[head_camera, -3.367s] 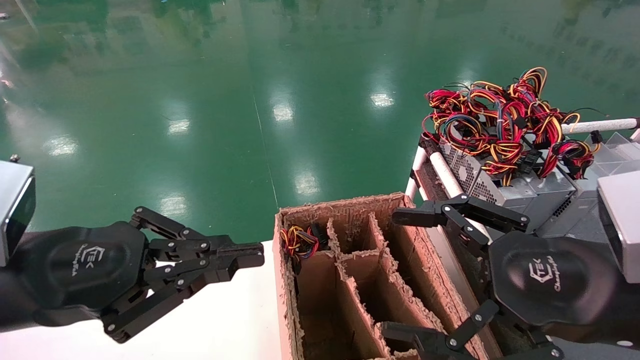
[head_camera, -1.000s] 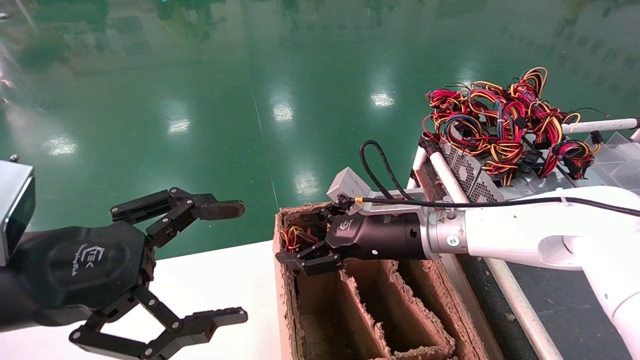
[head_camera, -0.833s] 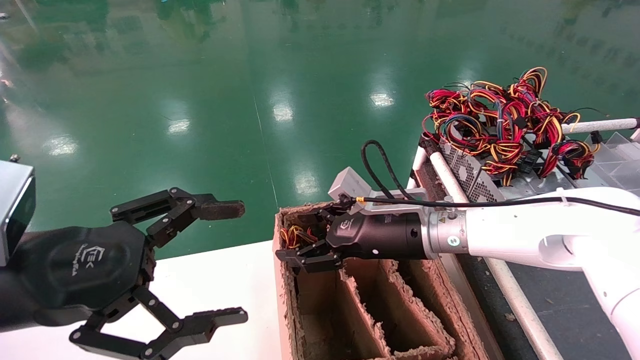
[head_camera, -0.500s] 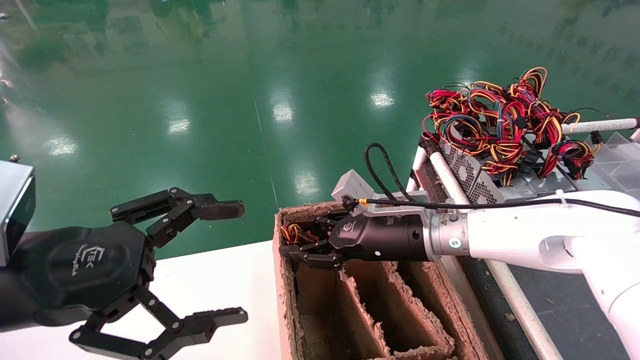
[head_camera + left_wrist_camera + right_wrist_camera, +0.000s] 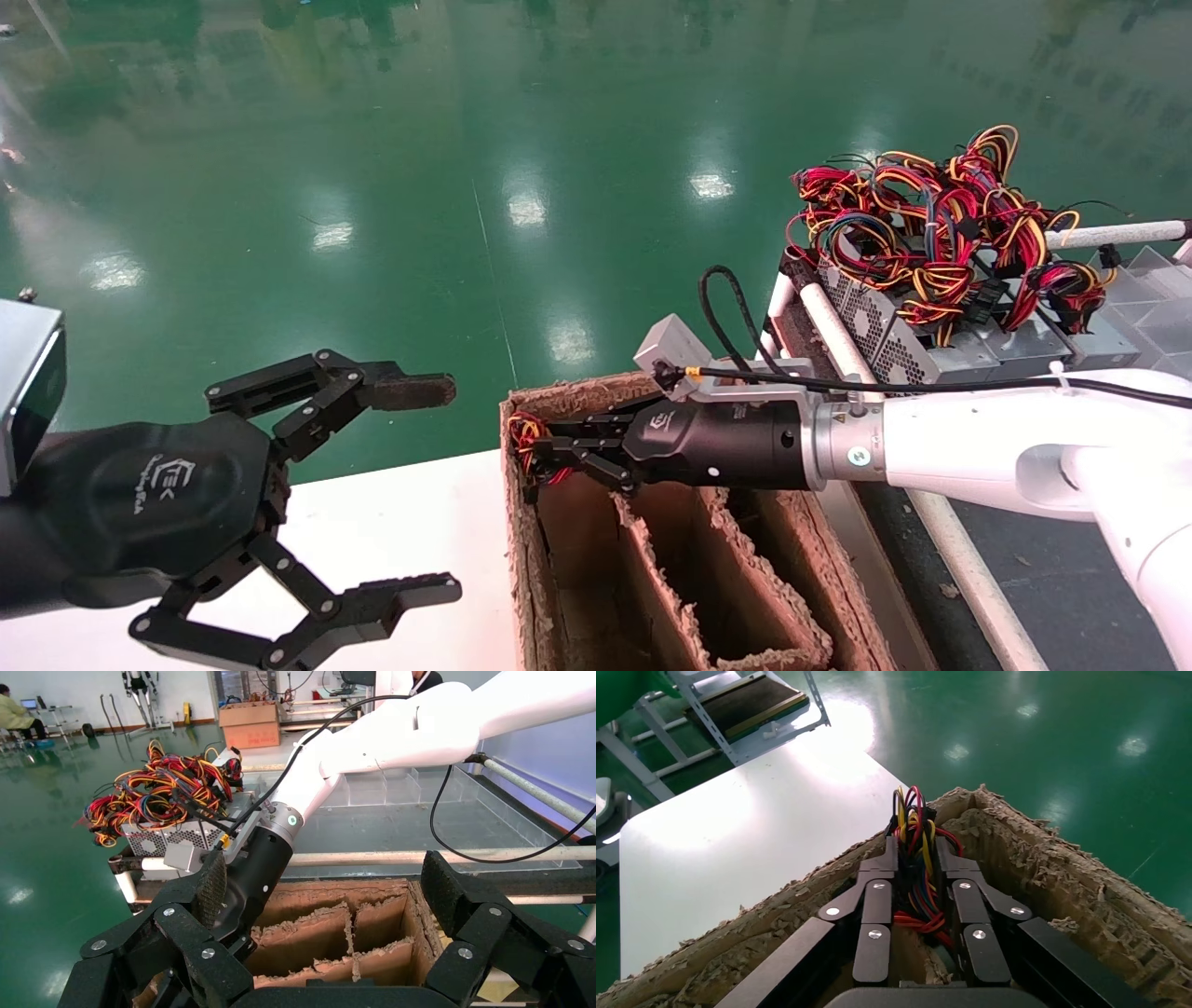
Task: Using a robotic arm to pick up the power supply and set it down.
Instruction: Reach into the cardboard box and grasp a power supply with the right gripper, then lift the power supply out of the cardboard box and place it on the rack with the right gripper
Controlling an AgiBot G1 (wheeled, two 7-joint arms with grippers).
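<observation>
The white robotic arm (image 5: 968, 447), my right one, reaches left over the brown divided cardboard box (image 5: 773, 540). Its black gripper (image 5: 542, 453) is shut on a bundle of red, yellow and black wires (image 5: 521, 432) at the box's far left compartment. In the right wrist view the wires (image 5: 914, 815) run between the gripper's (image 5: 916, 848) closed fingers. The power supply's grey body is hidden down in the compartment. My left gripper (image 5: 445, 489) hangs open and empty over the white table (image 5: 410, 522), left of the box.
A rack at the right holds several grey power supplies (image 5: 941, 347) under a tangle of coloured wires (image 5: 931, 219). The box's other compartments (image 5: 337, 927) show only ragged cardboard dividers. White rack tubes (image 5: 838, 335) run beside the box. Green floor lies beyond.
The right gripper's fingers have gone from spread to shut on the wire bundle. The box's far left corner has shifted slightly left. The left arm has stayed still for the last second.
</observation>
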